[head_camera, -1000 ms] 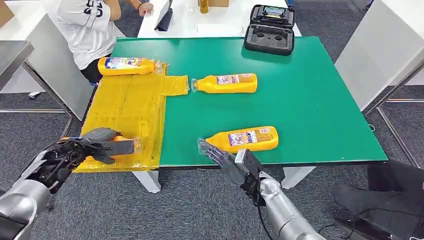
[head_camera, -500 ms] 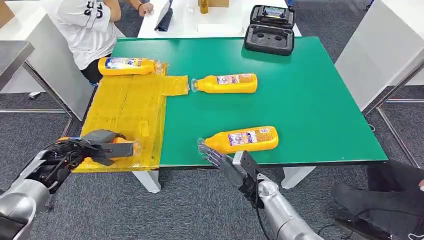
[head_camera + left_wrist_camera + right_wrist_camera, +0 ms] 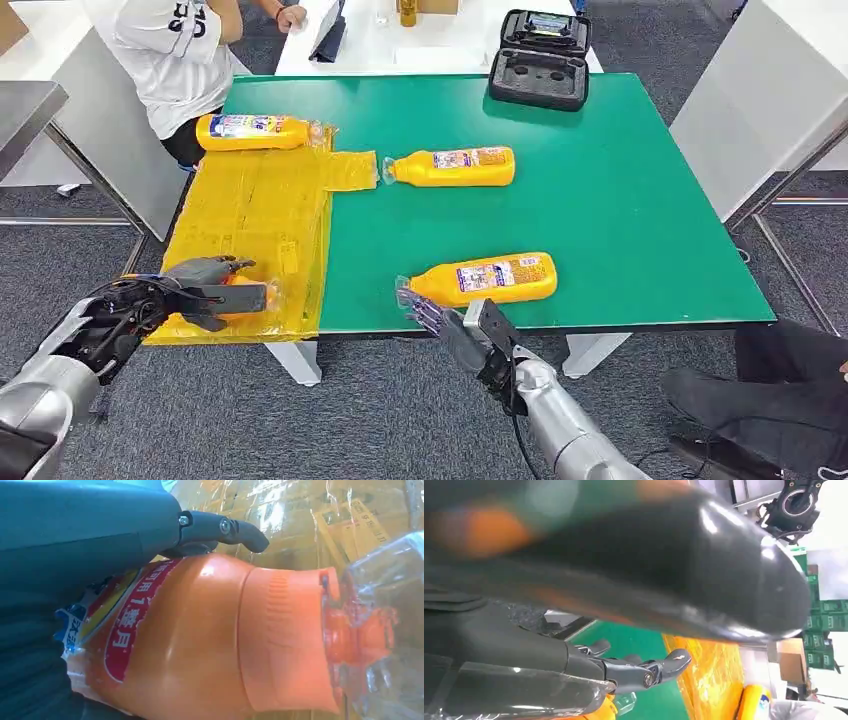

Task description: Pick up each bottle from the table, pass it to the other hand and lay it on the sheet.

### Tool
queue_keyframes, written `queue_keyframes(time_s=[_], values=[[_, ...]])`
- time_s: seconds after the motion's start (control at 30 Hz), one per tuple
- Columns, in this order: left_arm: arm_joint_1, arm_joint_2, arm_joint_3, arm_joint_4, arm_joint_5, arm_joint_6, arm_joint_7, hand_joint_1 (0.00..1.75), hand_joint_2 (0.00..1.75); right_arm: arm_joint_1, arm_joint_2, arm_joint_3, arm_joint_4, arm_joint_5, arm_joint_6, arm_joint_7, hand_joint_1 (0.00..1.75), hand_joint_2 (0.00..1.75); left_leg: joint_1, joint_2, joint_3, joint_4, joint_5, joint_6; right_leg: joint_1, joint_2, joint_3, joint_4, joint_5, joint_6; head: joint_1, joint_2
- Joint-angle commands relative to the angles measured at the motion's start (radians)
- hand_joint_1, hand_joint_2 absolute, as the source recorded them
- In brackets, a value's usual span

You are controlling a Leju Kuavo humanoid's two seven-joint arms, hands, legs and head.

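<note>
On the near corner of the yellow sheet (image 3: 255,215): one orange bottle (image 3: 240,292), clasped by the left hand (image 3: 195,290), at the laying-down step, release due next; right hand (image 3: 440,318), fingers spread and empty, beside the nearest tabletop bottle (image 3: 485,278).

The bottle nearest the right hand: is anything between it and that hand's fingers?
Nothing visible. The right hand sits at the table's near edge, its fingers by the clear cap end of the nearest bottle, with bare green table around it.

An open black case (image 3: 538,63) sits at the green table's (image 3: 620,200) far edge.
</note>
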Motion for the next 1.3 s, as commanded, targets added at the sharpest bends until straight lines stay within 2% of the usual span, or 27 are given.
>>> queue_keyframes(time_s=[0.03, 0.07, 0.1, 0.13, 0.63, 0.87, 1.07, 1.13, 1.17, 1.2, 1.3], values=[[-0.064, -0.019, -0.042, 0.075, 0.004, -0.008, -0.006, 0.00, 1.75, -0.053, 0.007, -0.023, 0.099, 0.000, -0.008, 0.006, 0.00, 0.00, 0.002, 0.000, 0.001, 0.001, -0.001, -0.002, 0.002, 0.000, 0.002, 0.000, 0.000, -0.002, 0.000, 0.000], [-0.065, -0.018, -0.042, 0.076, 0.005, -0.009, -0.008, 0.00, 1.75, -0.053, 0.007, -0.023, 0.100, 0.000, -0.008, 0.006, 0.00, 0.00, 0.002, 0.000, 0.001, 0.001, -0.001, -0.002, 0.002, 0.000, 0.002, -0.001, 0.000, -0.002, 0.000, 0.000], [-0.075, -0.008, -0.056, 0.075, 0.001, -0.027, -0.029, 0.00, 0.00, -0.058, 0.009, -0.025, 0.111, 0.000, -0.012, 0.010, 0.00, 0.00, 0.002, 0.000, 0.000, 0.001, -0.001, -0.002, 0.002, 0.000, 0.001, 0.000, 0.000, -0.001, 0.000, 0.000], [-0.069, 0.030, -0.073, 0.029, 0.027, -0.077, -0.076, 0.00, 0.00, -0.069, 0.008, -0.028, 0.142, -0.001, -0.014, 0.011, 0.00, 0.00, 0.002, 0.000, 0.000, 0.001, -0.001, -0.002, 0.002, -0.001, 0.001, 0.000, 0.000, -0.002, 0.000, 0.000], [-0.048, 0.039, -0.079, 0.011, 0.035, -0.071, -0.074, 0.00, 0.00, -0.053, 0.011, -0.034, 0.136, -0.007, -0.020, 0.020, 0.00, 0.00, 0.001, 0.000, 0.000, 0.000, 0.000, -0.001, 0.001, 0.000, 0.000, 0.000, 0.000, -0.001, 0.000, 0.000], [-0.035, 0.076, -0.079, -0.036, 0.061, -0.090, -0.099, 0.00, 0.00, -0.046, 0.008, -0.033, 0.137, -0.001, -0.018, 0.029, 0.00, 0.00, 0.002, 0.002, 0.001, 0.001, -0.001, -0.002, 0.002, 0.002, 0.001, 0.000, 0.000, -0.002, 0.000, 0.000], [-0.037, 0.045, -0.049, -0.047, 0.081, -0.031, -0.082, 0.00, 0.00, -0.040, 0.009, -0.031, 0.135, 0.003, -0.019, 0.022, 0.00, 0.00, 0.002, -0.001, 0.001, 0.000, -0.001, -0.002, 0.002, -0.001, 0.002, -0.001, 0.000, -0.002, 0.000, 0.000], [-0.020, 0.020, -0.019, -0.064, 0.060, 0.125, -0.051, 0.00, 0.00, -0.037, 0.009, -0.033, 0.127, 0.001, -0.011, 0.019, 0.00, 0.00, 0.002, 0.000, 0.002, 0.000, -0.001, -0.002, 0.002, 0.000, 0.002, -0.001, 0.000, -0.002, 0.000, 0.000], [-0.017, 0.002, -0.010, -0.057, 0.053, 0.145, -0.047, 0.00, 0.00, -0.039, 0.010, -0.033, 0.128, 0.002, -0.011, 0.020, 0.00, 0.00, 0.001, 0.000, 0.001, 0.000, 0.000, -0.001, 0.001, 0.000, 0.002, -0.001, 0.000, -0.001, 0.000, 0.000], [-0.005, -0.012, 0.000, -0.071, 0.031, 0.208, -0.039, 0.00, 1.75, -0.040, 0.010, -0.032, 0.128, 0.002, -0.009, 0.020, 0.00, 0.00, 0.001, -0.001, 0.001, 0.000, 0.000, -0.001, 0.001, -0.001, 0.001, -0.001, 0.000, -0.001, 0.000, 0.000], [0.033, -0.057, 0.052, -0.084, 0.009, 0.350, -0.037, 0.00, 1.75, -0.041, 0.009, -0.029, 0.133, 0.001, -0.004, 0.017, 0.00, 0.00, 0.000, -0.002, 0.001, -0.001, 0.000, -0.001, 0.000, -0.002, 0.002, -0.001, -0.001, -0.001, 0.000, 0.000]])
